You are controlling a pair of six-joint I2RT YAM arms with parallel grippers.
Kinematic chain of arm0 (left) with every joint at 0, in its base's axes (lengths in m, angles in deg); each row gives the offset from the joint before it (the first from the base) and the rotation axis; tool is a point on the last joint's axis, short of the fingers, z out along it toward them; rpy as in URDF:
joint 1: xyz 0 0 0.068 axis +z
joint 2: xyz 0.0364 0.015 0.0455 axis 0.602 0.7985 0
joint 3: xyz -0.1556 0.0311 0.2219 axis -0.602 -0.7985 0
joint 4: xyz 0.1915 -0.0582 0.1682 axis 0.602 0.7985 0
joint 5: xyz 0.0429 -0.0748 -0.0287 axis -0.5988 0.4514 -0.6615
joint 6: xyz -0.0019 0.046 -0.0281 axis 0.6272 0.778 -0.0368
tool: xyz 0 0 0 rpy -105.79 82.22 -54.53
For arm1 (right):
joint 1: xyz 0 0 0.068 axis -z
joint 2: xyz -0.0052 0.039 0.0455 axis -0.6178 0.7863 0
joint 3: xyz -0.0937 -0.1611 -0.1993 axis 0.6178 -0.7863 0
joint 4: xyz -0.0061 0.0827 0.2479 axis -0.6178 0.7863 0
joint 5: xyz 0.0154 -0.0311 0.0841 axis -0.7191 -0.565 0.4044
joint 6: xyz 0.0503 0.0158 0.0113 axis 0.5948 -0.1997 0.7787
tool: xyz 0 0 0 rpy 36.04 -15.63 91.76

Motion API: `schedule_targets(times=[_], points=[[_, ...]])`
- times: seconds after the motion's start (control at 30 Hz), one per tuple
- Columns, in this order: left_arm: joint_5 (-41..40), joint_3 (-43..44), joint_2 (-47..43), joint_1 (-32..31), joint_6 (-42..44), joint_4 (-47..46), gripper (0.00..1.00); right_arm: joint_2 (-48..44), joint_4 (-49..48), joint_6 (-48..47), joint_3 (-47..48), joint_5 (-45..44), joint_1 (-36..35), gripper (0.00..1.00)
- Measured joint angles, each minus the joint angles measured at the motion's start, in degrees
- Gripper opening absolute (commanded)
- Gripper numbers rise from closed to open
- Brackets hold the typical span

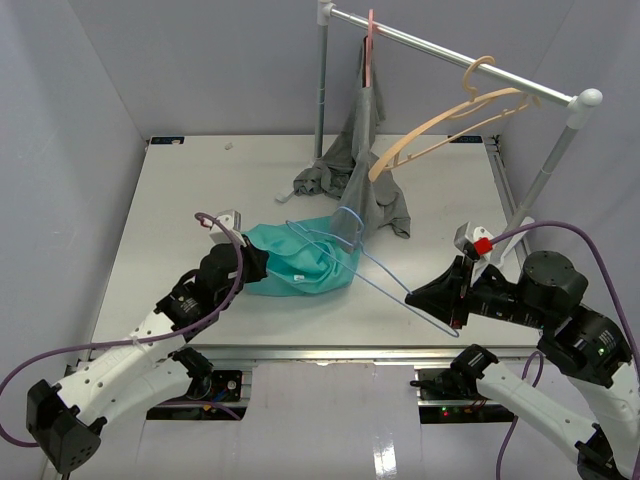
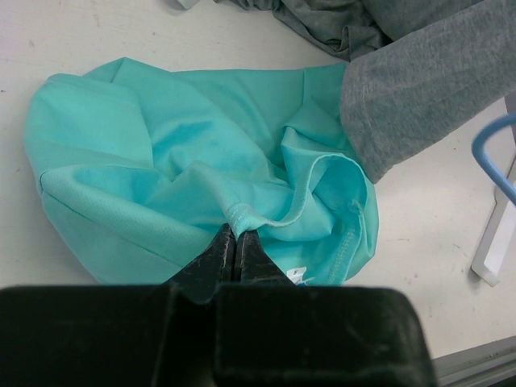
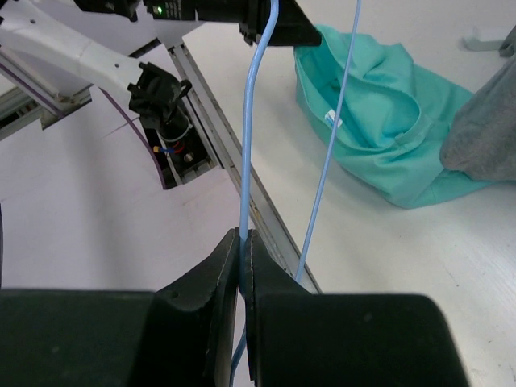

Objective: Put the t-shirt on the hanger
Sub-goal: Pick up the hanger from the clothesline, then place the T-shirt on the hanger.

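Right gripper (image 3: 242, 242) pinches hanger (image 3: 256, 121) wire | left gripper (image 2: 235, 242) pinches t-shirt (image 2: 161, 161) hem | risk: your wire could swivel, snagging grey garment (image 1: 385, 205) at 1 o'clock

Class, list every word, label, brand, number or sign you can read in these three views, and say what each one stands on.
No text can be read in any view.
Small white tag on the t-shirt: too small and blurred to read.
The hanger: plain wire, no marking seen.
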Motion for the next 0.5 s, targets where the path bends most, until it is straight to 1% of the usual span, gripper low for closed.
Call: schedule_targets(times=[0.17, 0.5], points=[[0.63, 0.0, -2.58, 0.0, 0.39, 0.77, 0.0, -0.64, -0.53, -0.3, -5.6, 2.19, 0.0, 0.08], [1.83, 0.0, -2.87, 0.0, 0.64, 1.21, 0.0, -0.56, -3.84, -0.16, -10.45, 5.3, 0.0, 0.08]])
